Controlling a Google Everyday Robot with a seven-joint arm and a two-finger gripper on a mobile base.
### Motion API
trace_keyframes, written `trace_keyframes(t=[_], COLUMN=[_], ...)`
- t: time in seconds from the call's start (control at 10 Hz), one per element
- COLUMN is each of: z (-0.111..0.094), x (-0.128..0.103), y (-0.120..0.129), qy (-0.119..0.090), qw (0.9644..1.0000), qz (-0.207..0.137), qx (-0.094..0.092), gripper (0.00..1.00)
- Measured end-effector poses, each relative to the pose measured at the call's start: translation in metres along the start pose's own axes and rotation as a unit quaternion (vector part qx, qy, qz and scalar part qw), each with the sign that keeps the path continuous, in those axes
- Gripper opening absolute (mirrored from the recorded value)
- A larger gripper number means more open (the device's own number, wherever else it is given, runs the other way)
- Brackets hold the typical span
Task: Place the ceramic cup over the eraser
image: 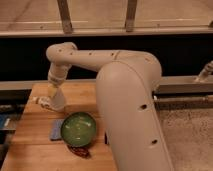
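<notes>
Ceramic cup (58,103) is hanging from the gripper (55,96) over the back left part of the wooden table (30,150), just beside a white labelled tube (41,102). The fingers are clamping together on it, as far as can be judged, so the pick-up is looking done. The eraser is barely showing, mostly hiding behind the big arm (130,110), so carrying the cup across and lowering it over that block are not yet done.
</notes>
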Motion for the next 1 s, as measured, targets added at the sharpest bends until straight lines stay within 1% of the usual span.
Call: trace_keyframes(t=[0.1,0.2,0.4,0.5,0.6,0.8,1.0], z=[-0.011,-0.028,-0.054,-0.067,-0.084,-0.105,-0.105], x=[0.014,0.036,0.067,0.084,0.105,0.132,0.132], y=[-0.004,-0.005,-0.003,0.0,0.005,0.013,0.015], qy=[-0.006,-0.014,-0.023,-0.027,-0.033,-0.04,-0.041], qw=[0.9999,0.9993,0.9974,0.9958,0.9933,0.9886,0.9887], qz=[0.012,0.032,0.062,0.078,0.098,0.128,0.128], qx=[0.005,0.014,0.029,0.039,0.051,0.067,0.067], gripper=[0.0,0.0,0.0,0.0,0.0,0.0,0.0])
